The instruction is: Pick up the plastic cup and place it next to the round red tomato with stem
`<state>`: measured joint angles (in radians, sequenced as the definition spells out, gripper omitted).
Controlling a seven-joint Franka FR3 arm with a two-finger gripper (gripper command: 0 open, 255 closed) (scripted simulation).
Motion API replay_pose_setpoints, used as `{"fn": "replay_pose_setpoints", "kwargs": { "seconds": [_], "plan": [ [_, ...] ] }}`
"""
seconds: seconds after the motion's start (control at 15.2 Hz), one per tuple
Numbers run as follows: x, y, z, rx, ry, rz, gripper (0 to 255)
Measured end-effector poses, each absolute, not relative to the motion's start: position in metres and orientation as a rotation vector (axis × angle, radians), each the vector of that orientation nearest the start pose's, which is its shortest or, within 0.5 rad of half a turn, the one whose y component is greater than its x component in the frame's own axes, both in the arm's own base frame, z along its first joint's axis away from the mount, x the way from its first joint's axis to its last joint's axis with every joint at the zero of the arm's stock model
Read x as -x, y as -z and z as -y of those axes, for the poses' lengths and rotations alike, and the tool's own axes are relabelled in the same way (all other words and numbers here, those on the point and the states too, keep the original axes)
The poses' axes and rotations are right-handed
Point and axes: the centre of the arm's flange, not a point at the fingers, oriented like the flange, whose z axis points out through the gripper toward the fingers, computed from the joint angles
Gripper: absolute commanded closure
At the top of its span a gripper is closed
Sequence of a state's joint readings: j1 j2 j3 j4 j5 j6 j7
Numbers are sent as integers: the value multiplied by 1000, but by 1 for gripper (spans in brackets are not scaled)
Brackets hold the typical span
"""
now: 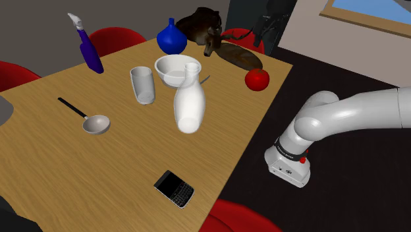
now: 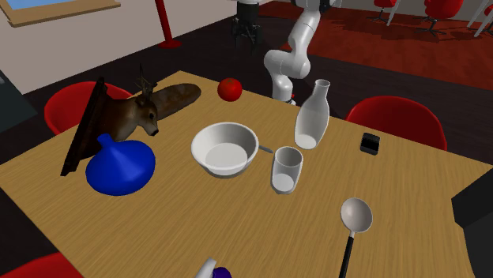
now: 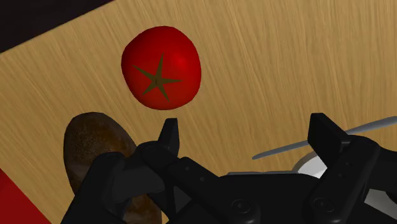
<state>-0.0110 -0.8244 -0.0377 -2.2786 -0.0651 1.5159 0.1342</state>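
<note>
In the wrist view the gripper hid part of the brown loaf and most of the white bowl. In the second exterior view the bottom edge cut off the blue spray bottle and the handle of the ladle, and the top edge cut the arm.

Obstacles at the cup:
- bowl just beside it, on the tomato side
- tall white bottle near, toward the shoulder view's lower right

Obstacles at the tomato:
- bread loaf close behind, apart from it
- deer-head mount beyond that

Free room for you:
- bare table between bottle and tomato
- wide bare wood between ladle and phone
- the cup's top open from above
</note>
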Motion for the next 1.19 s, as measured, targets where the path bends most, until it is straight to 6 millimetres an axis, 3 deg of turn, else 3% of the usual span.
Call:
{"fn": "replay_pose_setpoints", "kwargs": {
  "seconds": [0.26,1.19],
  "plan": [
    [-306,-628,6,3161,97,-282,0],
    [-416,-584,-134,3157,80,-294,0]
  ]
}}
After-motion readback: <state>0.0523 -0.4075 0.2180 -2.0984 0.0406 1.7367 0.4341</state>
